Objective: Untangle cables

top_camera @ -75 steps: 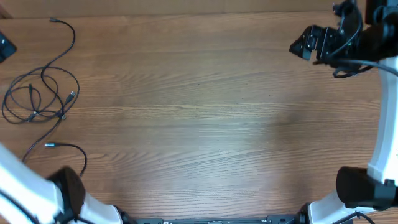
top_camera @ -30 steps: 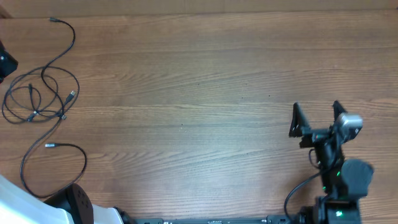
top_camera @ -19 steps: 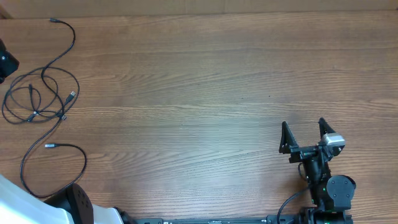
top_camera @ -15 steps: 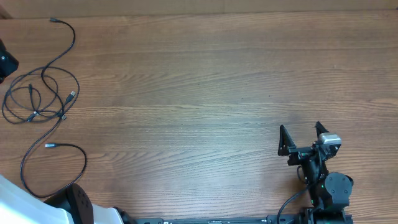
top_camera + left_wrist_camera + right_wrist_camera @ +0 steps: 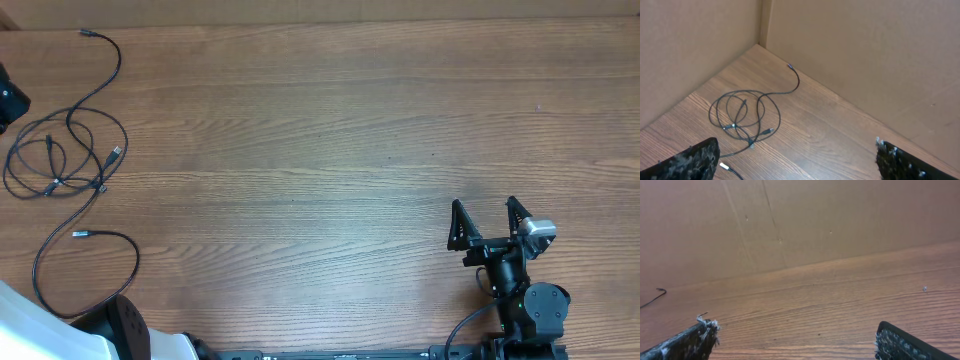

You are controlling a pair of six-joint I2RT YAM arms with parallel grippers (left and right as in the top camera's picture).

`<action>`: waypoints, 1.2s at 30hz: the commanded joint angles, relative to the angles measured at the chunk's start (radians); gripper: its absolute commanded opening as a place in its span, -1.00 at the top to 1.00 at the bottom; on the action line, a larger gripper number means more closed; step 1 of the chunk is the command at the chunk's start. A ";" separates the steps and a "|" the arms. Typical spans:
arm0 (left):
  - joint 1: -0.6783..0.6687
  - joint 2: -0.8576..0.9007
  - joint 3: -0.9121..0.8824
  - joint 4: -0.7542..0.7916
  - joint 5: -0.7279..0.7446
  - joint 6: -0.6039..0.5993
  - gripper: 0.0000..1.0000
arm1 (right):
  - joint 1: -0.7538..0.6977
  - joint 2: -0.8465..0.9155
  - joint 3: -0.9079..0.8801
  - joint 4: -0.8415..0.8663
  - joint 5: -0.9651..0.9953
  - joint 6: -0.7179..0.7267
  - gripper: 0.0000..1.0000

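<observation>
The cables lie at the far left of the table. A loose coil of thin black cables (image 5: pixel 65 150) has one end running up to a plug (image 5: pixel 85 33). The coil runs on into a loop (image 5: pixel 120 245) with a silvery plug below it. The left wrist view shows the coil (image 5: pixel 742 112) on the table ahead of my left gripper (image 5: pixel 797 162), which is open, empty and above the wood. My right gripper (image 5: pixel 487 222) is open and empty at the front right, far from the cables. In its own view its fingers (image 5: pixel 800 342) frame bare wood, with one cable end (image 5: pixel 655 296) at the far left.
Brown cardboard walls (image 5: pixel 855 55) stand behind and to the left of the table and meet in a corner near the coil. The left arm's white link and black joint (image 5: pixel 115 315) sit at the front left corner. A black part (image 5: pixel 8 100) shows at the left edge.
The right arm swung from the far back right down to the front right and settled there with its gripper open. The cables have not moved.
</observation>
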 commanded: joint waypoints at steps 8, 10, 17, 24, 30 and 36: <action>-0.001 -0.007 0.003 0.002 0.002 -0.009 -0.99 | 0.008 -0.009 -0.010 0.002 0.003 0.010 -1.00; -0.001 -0.011 0.004 0.002 0.002 -0.009 -0.99 | 0.008 -0.009 -0.010 0.002 0.003 0.010 -1.00; -0.100 -0.092 -0.126 0.013 -0.046 0.048 -0.98 | 0.008 -0.009 -0.010 0.002 0.003 0.010 -1.00; -0.399 -0.386 -0.827 0.483 -0.074 0.181 -0.99 | 0.008 -0.009 -0.010 0.002 0.003 0.010 -1.00; -0.488 -0.620 -1.324 0.842 -0.064 0.190 -0.99 | 0.008 -0.009 -0.010 0.002 0.003 0.010 -1.00; -0.514 -0.913 -1.879 1.210 -0.032 0.105 -0.99 | 0.008 -0.009 -0.010 0.002 0.003 0.010 -1.00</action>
